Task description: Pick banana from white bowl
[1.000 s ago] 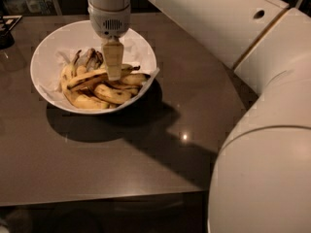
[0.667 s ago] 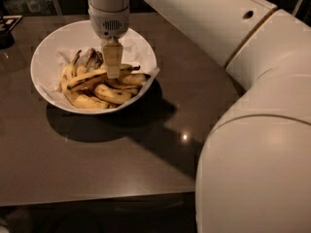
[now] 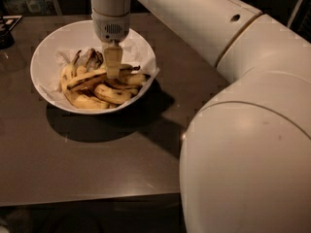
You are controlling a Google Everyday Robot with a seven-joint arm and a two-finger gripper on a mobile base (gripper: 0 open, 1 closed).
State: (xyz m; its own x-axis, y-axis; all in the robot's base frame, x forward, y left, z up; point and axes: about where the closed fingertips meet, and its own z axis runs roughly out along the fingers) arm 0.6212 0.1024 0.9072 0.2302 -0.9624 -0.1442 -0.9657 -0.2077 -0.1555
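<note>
Gripper is hanging at bowl centre, tip down on banana, grasp impossible to tell; table is lying open toward 6 o'clock.

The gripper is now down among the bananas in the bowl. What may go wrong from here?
1. The gripper sits at the long streaked banana, which lies against other bananas; a neighbour may be caught too.
2. The paper lining under the fruit might lift with it.
3. A sideways push could slide the white bowl.
</note>
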